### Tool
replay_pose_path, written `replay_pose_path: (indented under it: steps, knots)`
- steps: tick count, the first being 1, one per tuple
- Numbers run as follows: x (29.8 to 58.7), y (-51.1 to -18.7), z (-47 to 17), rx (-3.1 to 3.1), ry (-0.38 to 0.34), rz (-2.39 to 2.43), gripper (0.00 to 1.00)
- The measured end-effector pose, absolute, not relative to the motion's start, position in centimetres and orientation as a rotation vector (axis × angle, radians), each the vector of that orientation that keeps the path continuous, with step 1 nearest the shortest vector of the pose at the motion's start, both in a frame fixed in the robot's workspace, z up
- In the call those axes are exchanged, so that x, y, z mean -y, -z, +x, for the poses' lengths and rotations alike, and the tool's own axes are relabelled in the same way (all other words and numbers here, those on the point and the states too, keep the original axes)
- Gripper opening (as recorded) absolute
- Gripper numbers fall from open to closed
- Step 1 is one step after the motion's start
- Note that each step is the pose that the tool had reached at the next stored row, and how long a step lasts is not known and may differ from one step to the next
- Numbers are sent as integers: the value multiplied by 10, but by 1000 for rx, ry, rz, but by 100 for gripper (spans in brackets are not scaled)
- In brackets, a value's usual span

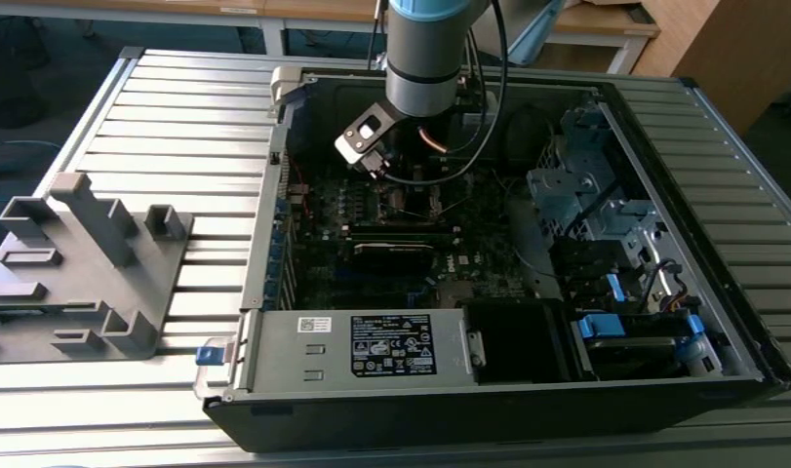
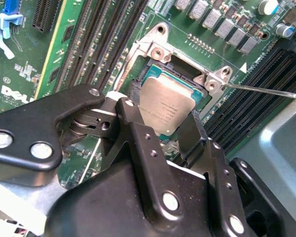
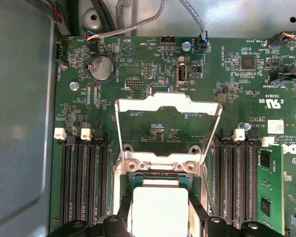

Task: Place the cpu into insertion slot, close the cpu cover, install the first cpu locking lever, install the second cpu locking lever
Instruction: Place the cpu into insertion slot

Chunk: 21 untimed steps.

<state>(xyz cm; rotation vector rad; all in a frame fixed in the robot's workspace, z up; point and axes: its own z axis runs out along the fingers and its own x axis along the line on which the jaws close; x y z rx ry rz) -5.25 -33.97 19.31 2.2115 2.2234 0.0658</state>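
Between the two black fingers (image 2: 135,128) of the gripper (image 2: 166,114) sits the cpu (image 2: 164,101), pinched tight on both sides; it hangs right over the insertion slot (image 2: 182,73), whether it touches I cannot tell; behind, the cpu cover (image 3: 167,98) stands up open; long black memory slots (image 3: 84,182) run along each side, inside the big computer case (image 1: 258,263).

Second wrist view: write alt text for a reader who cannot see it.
The black gripper holds the cpu by two opposite edges at the insertion slot, a black socket with a silvery metal rim on a green motherboard. Long black memory slots flank the socket, and a thin metal rod lies beside it.
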Motion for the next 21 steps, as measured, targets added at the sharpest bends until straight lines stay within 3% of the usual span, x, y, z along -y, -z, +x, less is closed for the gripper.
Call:
replay_pose_path:
  steps: [21]
  knots:
    - [339, -193, -52, -2224, -68, 2212, 55]
